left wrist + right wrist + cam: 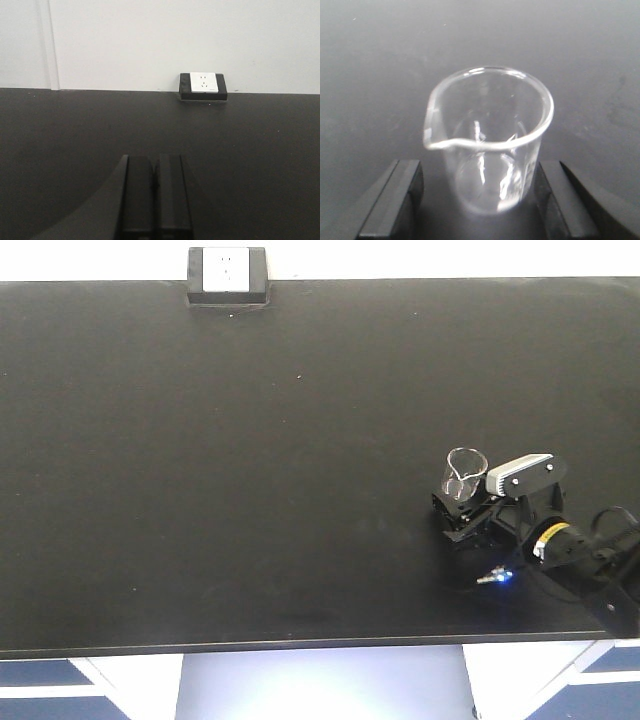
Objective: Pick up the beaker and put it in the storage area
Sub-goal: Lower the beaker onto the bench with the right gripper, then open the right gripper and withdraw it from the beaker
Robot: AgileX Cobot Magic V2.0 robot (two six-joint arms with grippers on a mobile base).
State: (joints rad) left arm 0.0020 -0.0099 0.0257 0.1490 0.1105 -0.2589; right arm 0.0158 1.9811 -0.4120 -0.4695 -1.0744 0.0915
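The clear glass beaker (464, 475) stands upright on the matte black benchtop, the storage area (250, 440), at the front right. In the right wrist view the beaker (490, 145) sits between the two fingers, spout to the left. My right gripper (458, 512) (477, 200) is open around it. There is a clear gap at the left finger (395, 200), and the right finger (560, 200) is very close to the glass. My left gripper (156, 165) is shut and empty, low over the benchtop (75, 130). It does not show in the front view.
A black-framed white socket box (227, 275) (203, 86) sits at the benchtop's back edge against a white wall. The benchtop's front edge (300, 648) runs just below the right arm, with blue and white cabinets underneath.
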